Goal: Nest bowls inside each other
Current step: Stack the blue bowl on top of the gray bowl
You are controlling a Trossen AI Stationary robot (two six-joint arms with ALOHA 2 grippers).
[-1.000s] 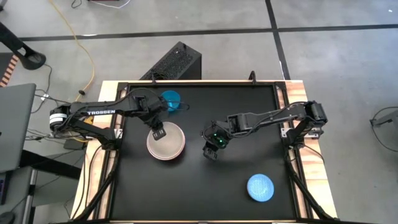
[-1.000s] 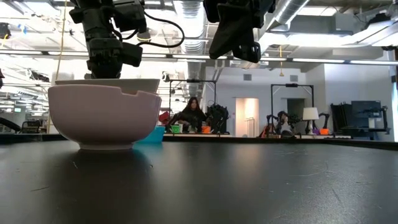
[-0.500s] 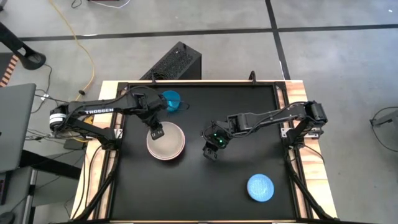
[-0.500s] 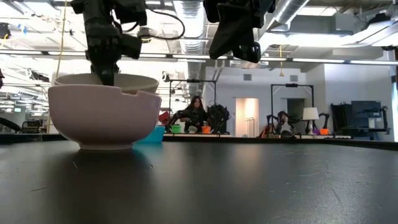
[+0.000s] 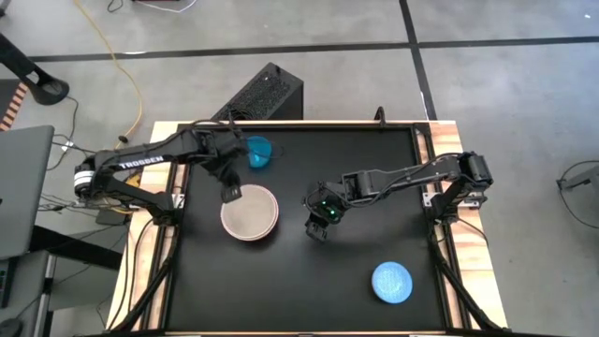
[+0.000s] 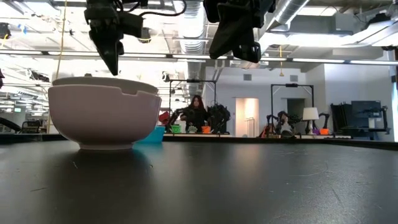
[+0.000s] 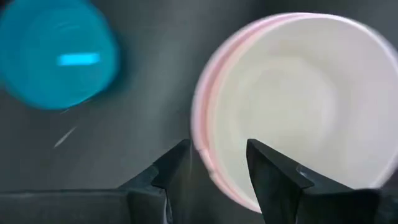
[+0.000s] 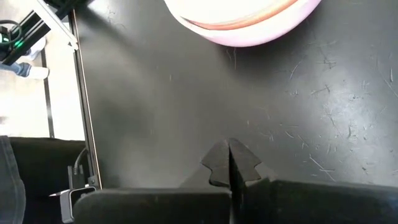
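A pale pink bowl [image 5: 250, 213] stands upright on the black table with a paler bowl nested inside it; their rims show in the left wrist view [image 7: 298, 106]. My left gripper [image 7: 217, 155] hangs open just above the stack's far-left rim [image 6: 112, 62] and touches nothing. A small teal bowl [image 5: 258, 152] stands behind the stack near the far edge. A light blue bowl [image 5: 391, 282] sits at the near right. My right gripper [image 5: 318, 229] hangs shut in the air right of the stack, pointing down at the bare table [image 8: 229, 162].
A raised frame [image 5: 423, 159] runs round the black table. Open tabletop lies between the stack and the light blue bowl. Beyond the table, a person sits far off in the room [image 6: 194, 112].
My left gripper has opened and risen clear of the stack, rolling a little. The inner bowl stays nested in the pink bowl. The right arm has kept still.
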